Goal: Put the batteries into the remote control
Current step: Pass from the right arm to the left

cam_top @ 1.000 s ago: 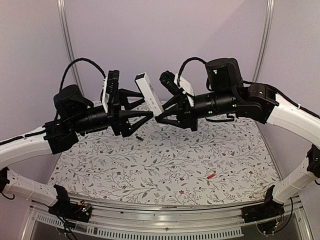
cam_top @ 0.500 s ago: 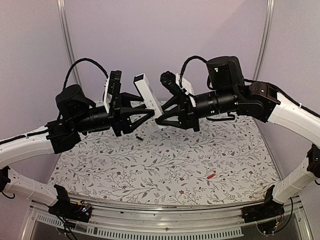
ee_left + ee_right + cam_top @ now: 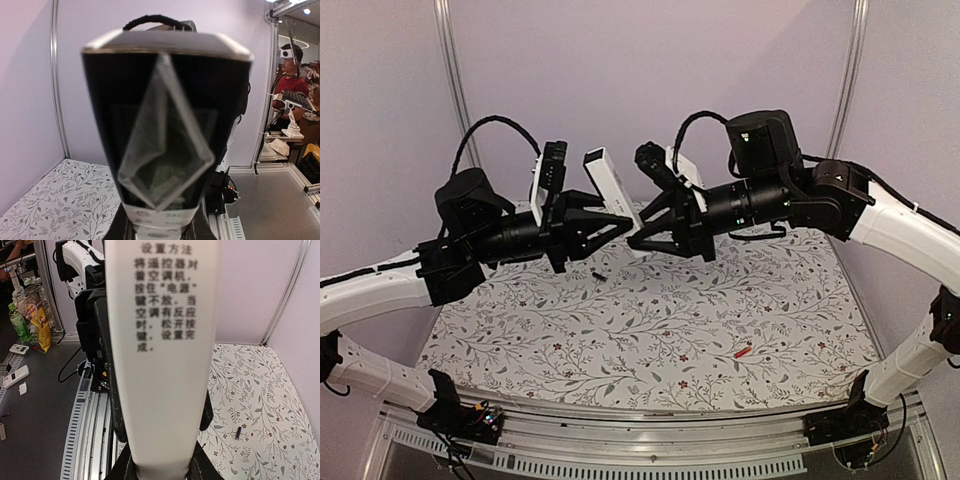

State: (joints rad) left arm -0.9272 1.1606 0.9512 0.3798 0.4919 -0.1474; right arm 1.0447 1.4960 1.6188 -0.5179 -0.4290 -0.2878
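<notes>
Top external view: the remote control (image 3: 611,187), a single slim white bar, is held in the air above the middle of the surface (image 3: 650,320). It is tilted, with its upper end leaning to the left and back.

The right gripper (image 3: 642,232) is clamped on the remote's lower end. In the right wrist view the remote's printed white back fills the middle of the picture, and a dark finger (image 3: 123,466) presses on each side at the bottom.

The left gripper (image 3: 618,218) comes in from the other side. Its jaws are drawn in narrow on the same bar, just above the right gripper's hold. In the left wrist view the remote's dark glossy front stands upright right before the lens, and the gripper's fingers hug the white base from both sides.

There are two batteries, both lying on the flower-patterned surface and apart from either gripper. The black battery (image 3: 597,275) lies below the left gripper. The red-orange battery (image 3: 744,351) lies well apart from it, toward the near right. The right wrist view also shows the black one as a small dark stub on the cloth.
</notes>
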